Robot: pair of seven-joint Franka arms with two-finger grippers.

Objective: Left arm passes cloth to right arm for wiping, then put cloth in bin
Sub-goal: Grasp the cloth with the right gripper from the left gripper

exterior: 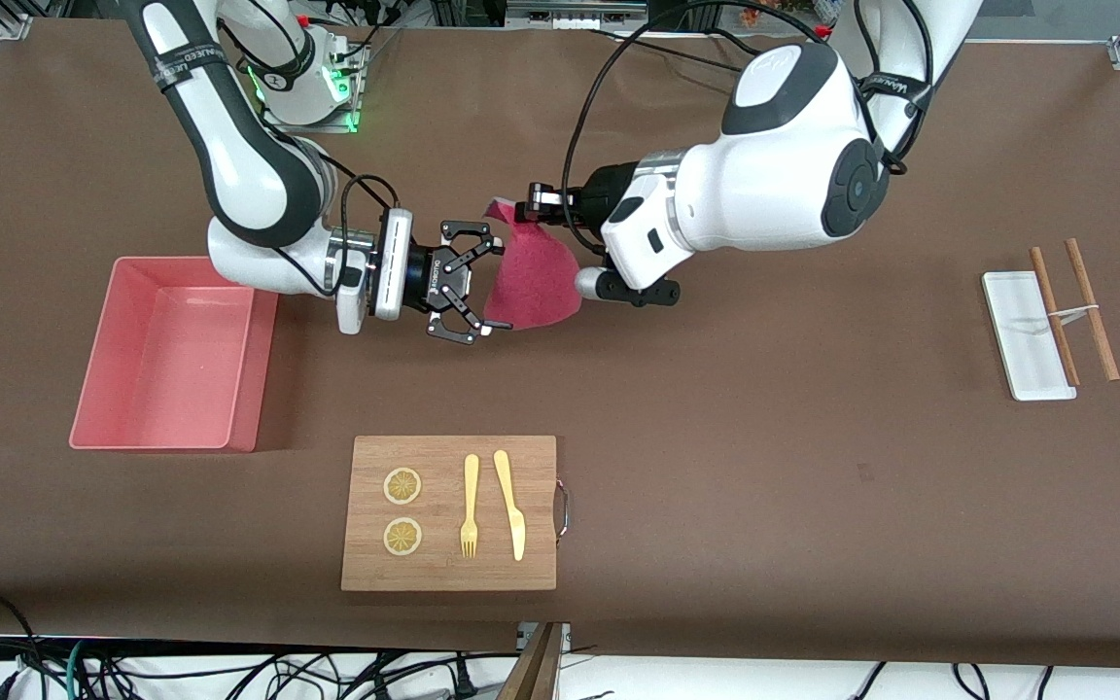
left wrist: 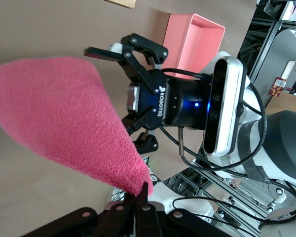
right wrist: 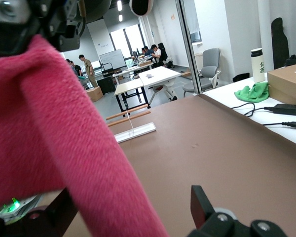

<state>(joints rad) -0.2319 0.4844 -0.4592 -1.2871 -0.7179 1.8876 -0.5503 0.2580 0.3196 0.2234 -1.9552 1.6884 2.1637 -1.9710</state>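
The magenta cloth hangs in the air over the middle of the table. My left gripper is shut on its top corner; in the left wrist view the shut fingers pinch the cloth. My right gripper is open, one finger on each side of the cloth's hanging edge, not closed on it. It also shows in the left wrist view. In the right wrist view the cloth fills the gap between the open fingers. The pink bin stands empty toward the right arm's end.
A wooden cutting board with two lemon slices, a fork and a knife lies nearer the front camera. A small white tray with two brown chopsticks lies toward the left arm's end.
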